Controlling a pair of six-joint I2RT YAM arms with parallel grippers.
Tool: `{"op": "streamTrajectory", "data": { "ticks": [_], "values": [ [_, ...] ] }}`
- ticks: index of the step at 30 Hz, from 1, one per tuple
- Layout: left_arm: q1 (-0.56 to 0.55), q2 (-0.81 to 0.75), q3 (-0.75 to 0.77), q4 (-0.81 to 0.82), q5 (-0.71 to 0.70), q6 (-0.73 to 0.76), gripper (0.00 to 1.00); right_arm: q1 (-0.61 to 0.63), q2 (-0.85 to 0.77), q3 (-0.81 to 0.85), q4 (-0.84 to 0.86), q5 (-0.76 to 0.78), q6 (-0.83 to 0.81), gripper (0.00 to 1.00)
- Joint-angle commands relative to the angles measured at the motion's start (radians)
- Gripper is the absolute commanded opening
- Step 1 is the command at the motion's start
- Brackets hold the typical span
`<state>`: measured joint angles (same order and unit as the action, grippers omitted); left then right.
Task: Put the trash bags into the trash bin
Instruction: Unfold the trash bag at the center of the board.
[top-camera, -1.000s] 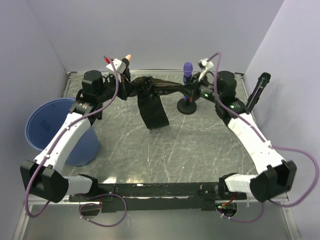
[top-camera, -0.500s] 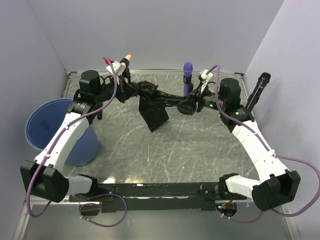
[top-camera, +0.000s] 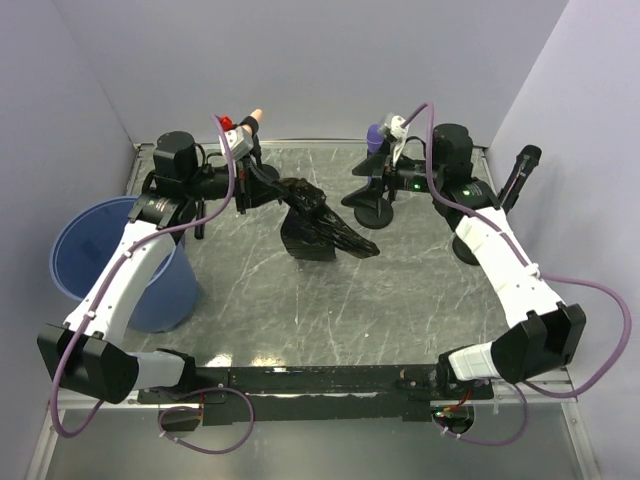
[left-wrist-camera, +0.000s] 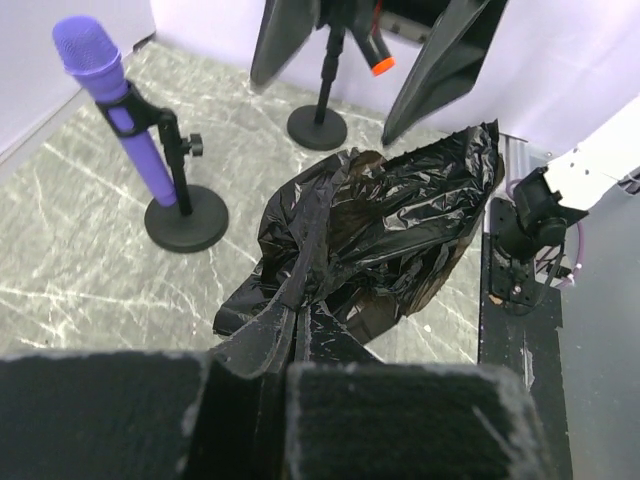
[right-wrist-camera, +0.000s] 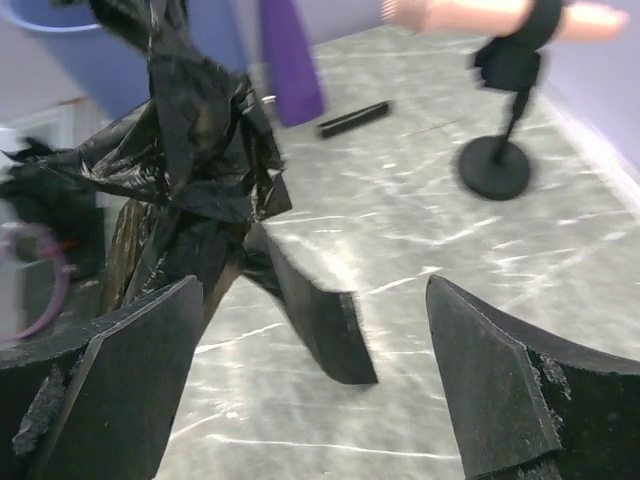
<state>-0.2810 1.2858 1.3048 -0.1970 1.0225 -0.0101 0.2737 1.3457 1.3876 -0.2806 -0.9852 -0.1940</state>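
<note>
A crumpled black trash bag (top-camera: 318, 225) hangs off my left gripper (top-camera: 266, 188) near the table's back middle. That gripper is shut on the bag's folded edge, and in the left wrist view the bag (left-wrist-camera: 385, 225) bunches just past the left gripper (left-wrist-camera: 290, 335). My right gripper (top-camera: 365, 190) stands open to the right of the bag, apart from it. In the right wrist view the right gripper (right-wrist-camera: 320, 400) has nothing between its fingers, and the bag (right-wrist-camera: 190, 150) sits ahead to the left. The blue trash bin (top-camera: 105, 262) stands at the table's left edge beside the left arm.
A purple microphone (left-wrist-camera: 95, 60) on a round black stand (top-camera: 375, 213) rises just behind the right gripper. A second stand (right-wrist-camera: 495, 165) holds a peach-coloured object at the back left. A black stand (top-camera: 520, 175) leans at the right wall. A short black stick (right-wrist-camera: 355, 118) lies on the table.
My right gripper has opened and let go of the bag. The bag no longer stretches between the arms and now droops from the left gripper alone.
</note>
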Motion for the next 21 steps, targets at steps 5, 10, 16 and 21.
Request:
{"op": "streamTrajectory", "data": {
  "ticks": [5, 10, 16, 21],
  "values": [
    [-0.003, 0.009, 0.051, 0.015, 0.051, 0.018, 0.01, 0.074, 0.018, -0.031, 0.164, -0.178, 0.236, 0.99],
    [-0.007, 0.004, 0.057, 0.010, 0.008, 0.018, 0.01, 0.082, 0.009, -0.082, 0.255, -0.188, 0.396, 0.99],
    [-0.007, 0.004, 0.048, 0.085, 0.019, -0.082, 0.01, 0.147, -0.005, -0.102, 0.101, -0.011, 0.258, 0.99],
    [-0.007, 0.007, 0.053, 0.058, 0.025, -0.070, 0.01, 0.182, 0.006, -0.095, 0.112, 0.201, 0.234, 0.76]
  ]
}}
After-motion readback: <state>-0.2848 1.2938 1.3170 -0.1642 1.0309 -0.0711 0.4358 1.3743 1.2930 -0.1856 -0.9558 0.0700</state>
